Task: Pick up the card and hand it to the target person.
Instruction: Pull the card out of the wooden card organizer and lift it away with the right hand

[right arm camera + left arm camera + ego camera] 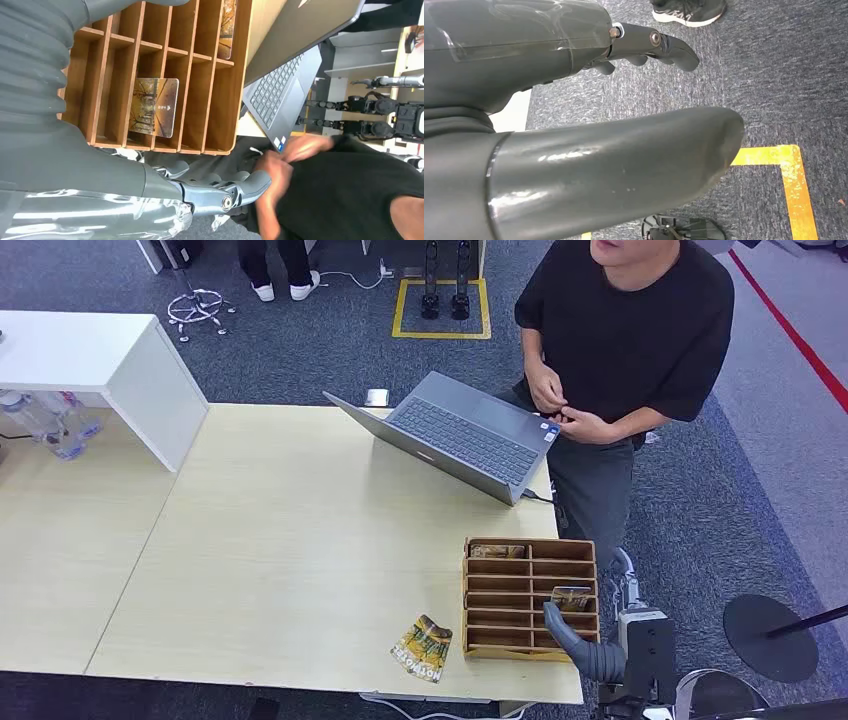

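Note:
A card [572, 597] [154, 106] with an autumn-tree picture stands in a slot of the wooden organizer [500, 585] [210, 100] at the table's front right. My right hand [585, 645] [100, 165] is just to the right of the organizer, its thumb [560, 625] reaching up toward that card. Its fingers [235, 190] are spread and nothing is in them. Another card [497, 551] lies in a far slot. The person [630, 330] in a black shirt stands behind the laptop, hands together at the waist. My left hand [574, 125] hangs over the carpet, holding nothing.
An open grey laptop [455, 435] sits at the table's far edge, its cable running off beside the person. Loose cards [423, 648] lie fanned left of the organizer. A white shelf [100, 365] and bottles [50, 425] stand far left. A black stand base [770, 635] is on the floor at right.

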